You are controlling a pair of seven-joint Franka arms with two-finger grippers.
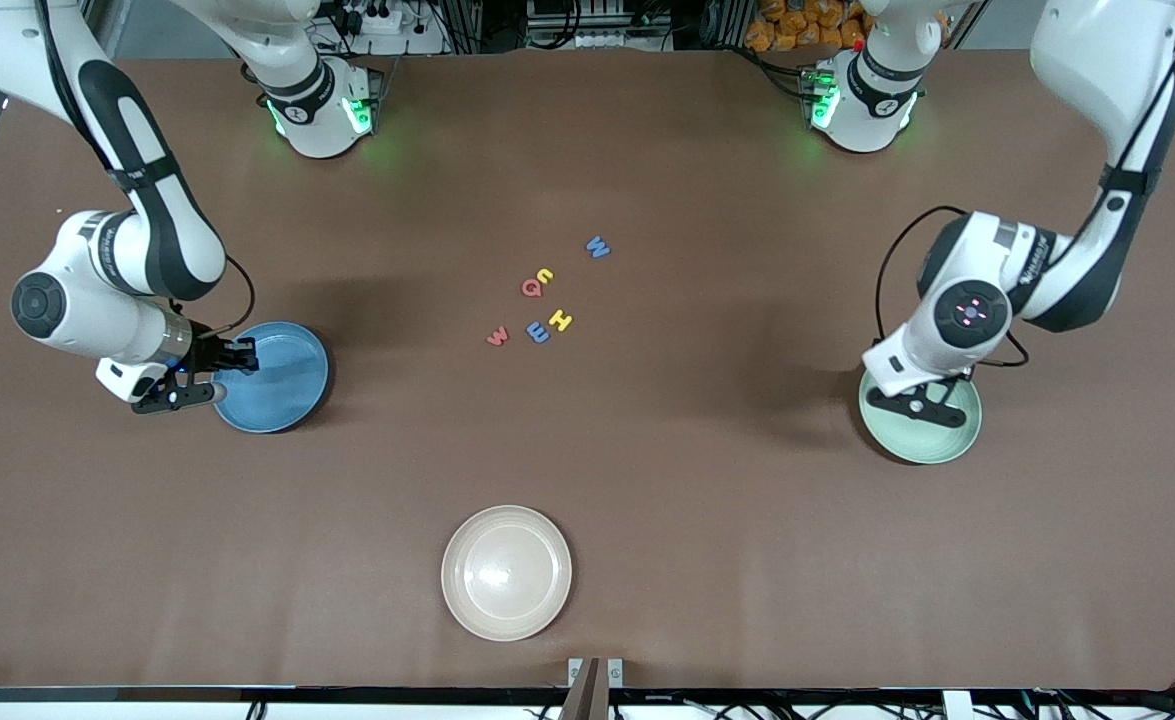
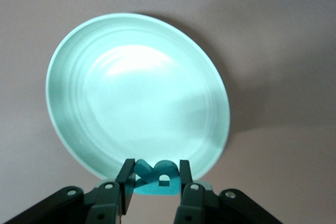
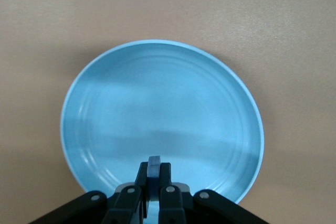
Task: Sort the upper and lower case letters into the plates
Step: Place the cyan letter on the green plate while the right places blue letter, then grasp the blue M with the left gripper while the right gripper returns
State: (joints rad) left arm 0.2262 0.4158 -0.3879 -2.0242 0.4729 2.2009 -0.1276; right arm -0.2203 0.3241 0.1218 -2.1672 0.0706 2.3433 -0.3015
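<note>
- Your left hand (image 2: 155, 182) is clamped on a teal letter (image 2: 155, 178), an R by the look of it. It hangs over the mint green plate (image 2: 105, 103), just at the rim; in the front view that hand (image 1: 915, 402) sits over the same plate (image 1: 932, 440) at the left arm's end of the worktop (image 1: 707, 450).
- Your right hand (image 3: 153, 190) is pinched on a thin blue letter (image 3: 153, 167), seen edge-on, so can't tell which letter. It's over the rim area of the blue plate (image 3: 157, 114); the front view puts that hand (image 1: 209, 378) over the edge of the blue plate (image 1: 282, 385) at the right arm's end.
- Neither plate shows a letter lying inside it.
- Loose letters sit mid-worktop, well apart from both plates: blue W (image 1: 598, 247) nearest the bases; yellow n (image 1: 545, 276) touching or just beside the pink Q (image 1: 532, 289); yellow H (image 1: 560, 321) beside a blue E (image 1: 538, 332); pink w (image 1: 497, 337) a bit toward the right arm's end.
- Cream plate (image 1: 506, 572) lies nearer the front camera than the letters, with nothing in it.
</note>
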